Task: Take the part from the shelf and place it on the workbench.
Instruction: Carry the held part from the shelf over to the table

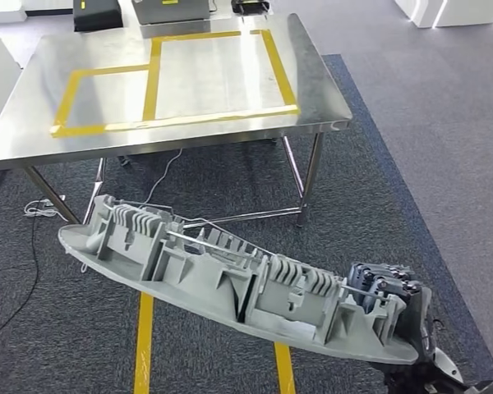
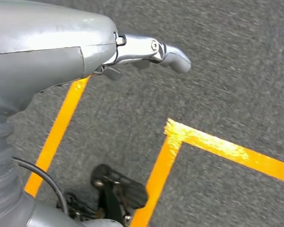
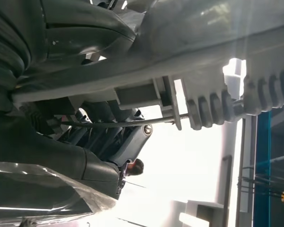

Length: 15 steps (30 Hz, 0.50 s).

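Observation:
The part (image 1: 232, 283) is a long grey ribbed plastic moulding, held aslant above the carpet in front of the workbench (image 1: 318, 90). My right hand (image 1: 386, 287) grips its right end, dark fingers wrapped over the ribs. Up close in the right wrist view, the part (image 3: 205, 42) lies against my right hand (image 3: 108, 137), whose fingers curl around a thin rod on it. My left hand (image 2: 144, 49) hangs over the floor with nothing in it, one finger held out straight.
The steel workbench carries yellow tape rectangles (image 1: 151, 82) on its top and dark equipment (image 1: 95, 12) along the far edge. Cables (image 1: 39, 209) trail under it. Yellow floor lines (image 1: 144, 345) cross the grey carpet.

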Each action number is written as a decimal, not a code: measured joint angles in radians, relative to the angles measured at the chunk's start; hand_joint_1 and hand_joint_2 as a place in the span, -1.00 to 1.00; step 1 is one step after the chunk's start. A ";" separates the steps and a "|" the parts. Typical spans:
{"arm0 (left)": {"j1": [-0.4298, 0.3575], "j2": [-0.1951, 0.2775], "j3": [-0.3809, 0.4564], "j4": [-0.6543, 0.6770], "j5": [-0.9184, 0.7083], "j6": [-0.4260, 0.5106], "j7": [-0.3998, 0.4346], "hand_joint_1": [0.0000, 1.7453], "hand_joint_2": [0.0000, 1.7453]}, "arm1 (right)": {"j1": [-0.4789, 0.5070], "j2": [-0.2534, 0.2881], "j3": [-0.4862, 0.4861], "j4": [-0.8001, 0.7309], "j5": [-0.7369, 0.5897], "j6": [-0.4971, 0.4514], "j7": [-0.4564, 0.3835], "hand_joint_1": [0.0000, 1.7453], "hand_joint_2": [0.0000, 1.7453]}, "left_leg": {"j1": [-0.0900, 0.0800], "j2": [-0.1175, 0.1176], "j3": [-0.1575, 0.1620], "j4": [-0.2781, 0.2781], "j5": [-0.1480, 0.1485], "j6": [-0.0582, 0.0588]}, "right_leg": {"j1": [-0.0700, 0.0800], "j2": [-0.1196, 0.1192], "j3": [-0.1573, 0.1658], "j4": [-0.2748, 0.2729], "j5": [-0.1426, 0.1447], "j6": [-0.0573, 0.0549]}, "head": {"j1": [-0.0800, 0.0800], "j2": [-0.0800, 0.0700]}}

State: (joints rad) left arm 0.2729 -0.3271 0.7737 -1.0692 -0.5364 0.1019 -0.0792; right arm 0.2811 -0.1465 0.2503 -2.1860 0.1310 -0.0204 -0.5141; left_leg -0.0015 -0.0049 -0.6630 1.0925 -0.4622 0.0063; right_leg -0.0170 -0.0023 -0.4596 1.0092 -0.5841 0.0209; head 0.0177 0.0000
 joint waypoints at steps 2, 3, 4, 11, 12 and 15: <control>0.001 0.000 0.001 0.000 0.000 0.001 0.000 -1.00 1.00 | 0.000 0.000 0.000 0.000 0.000 0.000 0.000 1.00 1.00 | -0.004 0.001 0.006 -0.029 -0.001 0.011 | 0.002 0.001 0.020 -0.001 -0.010 0.014 | -0.001 0.000; 0.001 -0.001 0.001 0.000 0.000 0.001 0.000 -1.00 1.00 | 0.000 0.000 0.000 0.000 0.001 0.000 0.000 1.00 1.00 | -0.003 0.000 0.017 -0.034 0.002 0.018 | 0.002 0.000 0.028 -0.005 -0.012 0.021 | -0.001 0.000; 0.001 -0.002 0.001 0.000 0.000 0.002 0.000 -1.00 1.00 | 0.000 0.000 0.001 -0.001 0.001 0.000 0.000 1.00 1.00 | -0.001 -0.001 0.029 -0.041 0.005 0.025 | 0.002 0.000 0.034 0.003 -0.011 0.026 | 0.000 0.000; 0.001 -0.003 0.000 0.000 0.000 0.003 0.000 -1.00 1.00 | -0.001 0.000 0.001 -0.001 0.000 0.000 0.000 1.00 1.00 | -0.001 -0.006 0.094 -0.056 -0.033 0.044 | 0.003 0.001 -0.195 0.273 -0.114 0.036 | 0.011 0.000; 0.001 -0.003 0.001 0.000 0.000 0.002 0.000 -1.00 1.00 | -0.001 0.000 0.001 -0.001 0.001 0.000 0.000 1.00 1.00 | -0.003 -0.008 0.108 -0.056 -0.044 0.044 | 0.005 0.001 -0.196 0.233 -0.088 0.032 | 0.012 0.000; 0.001 -0.004 0.000 0.000 0.000 0.002 0.000 -1.00 1.00 | -0.001 0.000 0.001 -0.001 0.000 0.000 0.000 1.00 1.00 | -0.008 -0.010 0.142 -0.056 -0.074 0.039 | 0.016 0.003 -0.172 0.068 0.065 0.009 | 0.011 0.000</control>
State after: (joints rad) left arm 0.2735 -0.3313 0.7739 -1.0694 -0.5364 0.1039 -0.0793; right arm 0.2803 -0.1465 0.2512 -2.1866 0.1314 -0.0205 -0.5140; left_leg -0.0093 -0.0151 -0.5214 1.0366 -0.5359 0.0449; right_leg -0.0013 0.0004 -0.6317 1.0773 -0.5192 0.0294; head 0.0287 0.0000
